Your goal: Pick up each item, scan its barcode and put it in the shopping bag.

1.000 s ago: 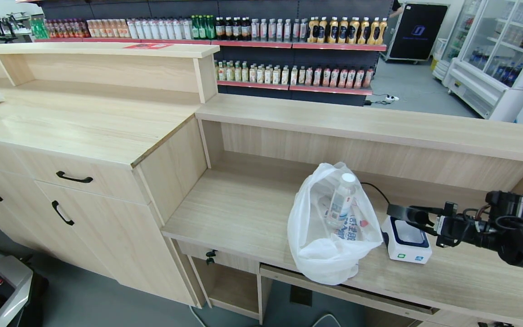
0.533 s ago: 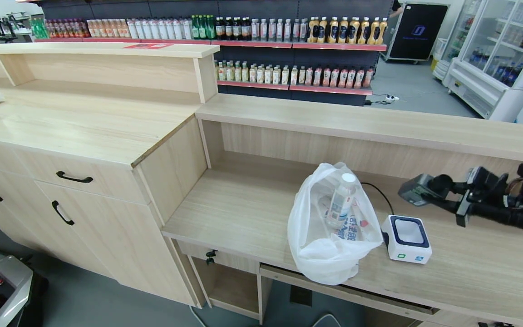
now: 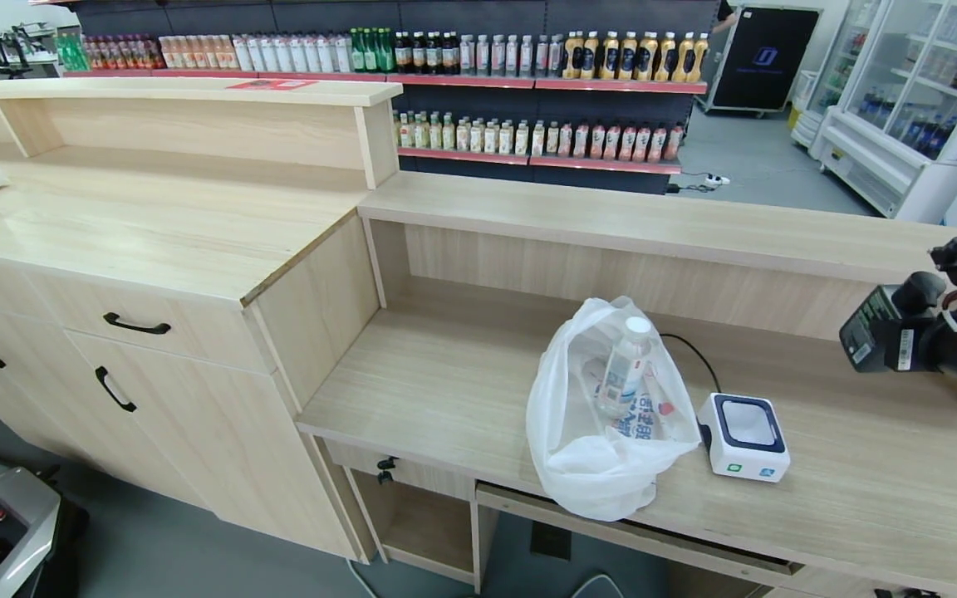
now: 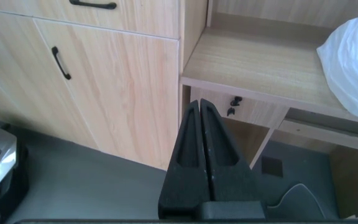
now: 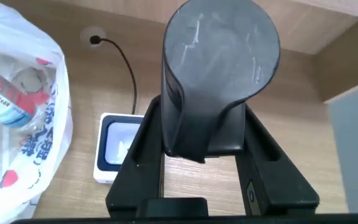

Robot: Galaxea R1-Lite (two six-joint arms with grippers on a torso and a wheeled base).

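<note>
The right gripper's fingers [image 5: 135,168] are spread to the width of a dark item and press on its two sides, so the right gripper [image 5: 207,127] has it clamped. In the head view that arm comes in from the right edge, raised above the counter [image 3: 445,382], with the item lying roughly level and its free end turned toward the scanner [image 3: 744,436], well apart from it. The item's side there carries a light label with bars. The right wrist view looks along the item's dull flat end, with the white scanner below it, a black cable [image 5: 126,68] running from it to the back, and the shopping bag [image 5: 48,155] just beside the scanner. A bottle [image 3: 624,365] stands tilted inside the bag.

The left gripper's fingers [image 4: 191,143] are pressed together with nothing between them. The left gripper [image 4: 199,106] points nearly level toward the cupboard, out of the head view.
</note>
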